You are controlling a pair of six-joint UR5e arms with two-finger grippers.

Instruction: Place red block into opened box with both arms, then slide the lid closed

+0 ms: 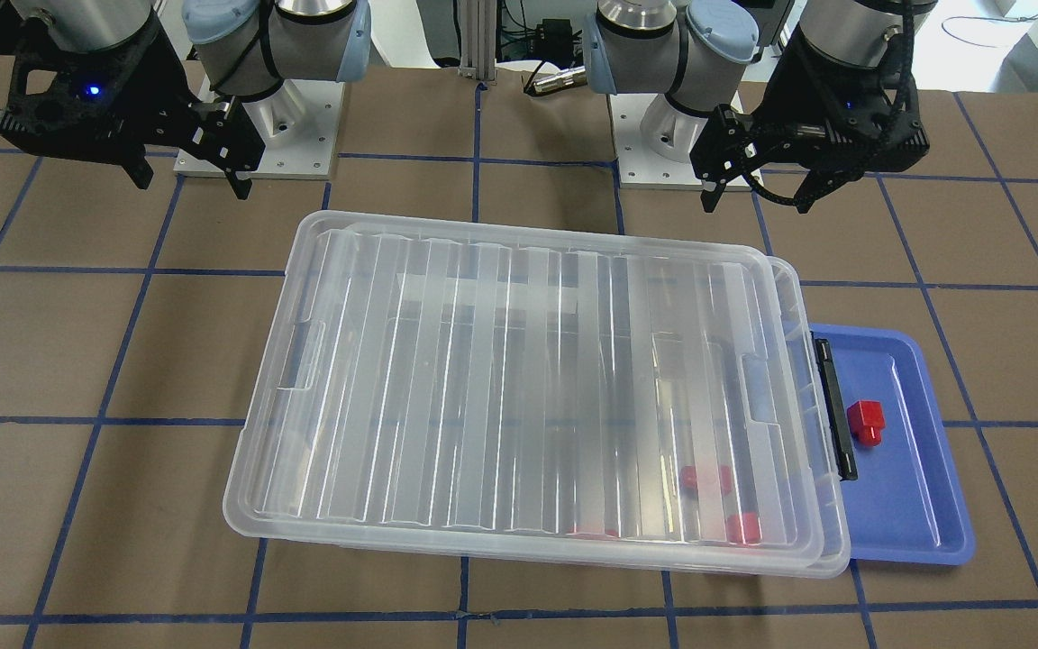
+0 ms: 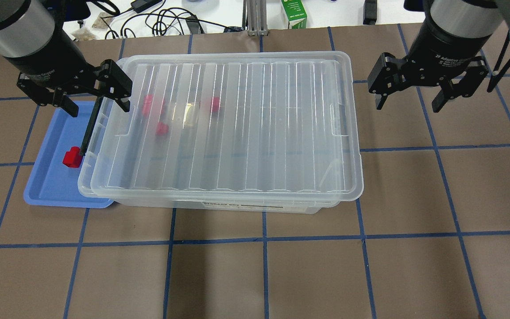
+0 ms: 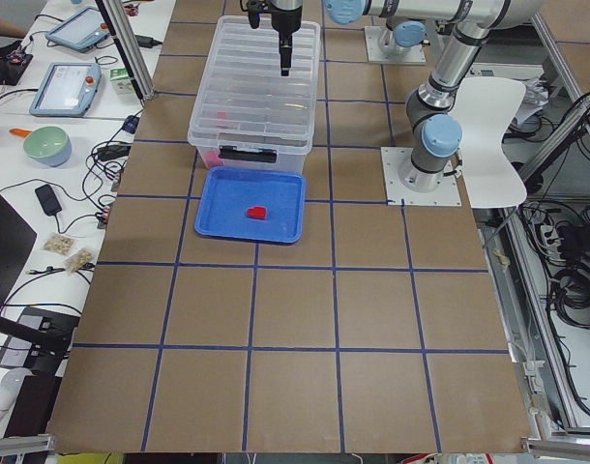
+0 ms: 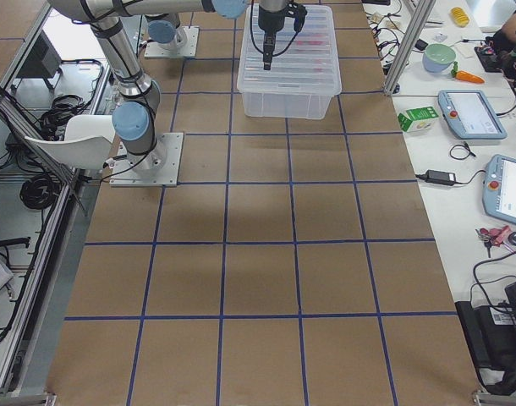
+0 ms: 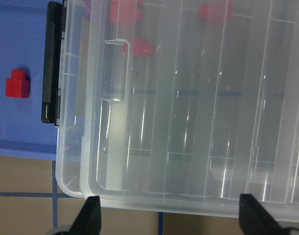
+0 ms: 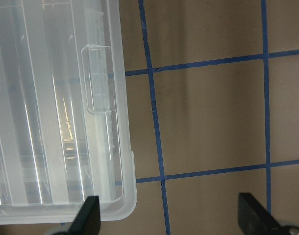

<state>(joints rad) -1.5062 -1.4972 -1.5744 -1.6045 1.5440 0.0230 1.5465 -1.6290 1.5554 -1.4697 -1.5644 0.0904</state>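
Note:
The clear box (image 2: 219,205) lies mid-table with its ribbed lid (image 2: 255,128) resting on top. The lid sits slightly toward my right, so a narrow strip by the black latch (image 2: 90,126) stays uncovered. Three red blocks (image 2: 148,104) show blurred through the lid at that end. One more red block (image 2: 72,158) lies on the blue tray (image 2: 51,186) beside the latch. My left gripper (image 2: 98,106) hangs open and empty above the latch end. My right gripper (image 2: 407,105) hangs open and empty over bare table past the other end. The left wrist view shows the red block (image 5: 17,84) on the tray.
The blue tray (image 1: 915,487) touches the box's latch end. Both arm bases (image 1: 258,135) stand behind the box. Cables and a green carton (image 2: 294,13) lie past the table's far edge. Brown table with blue tape lines stretches in front of the box.

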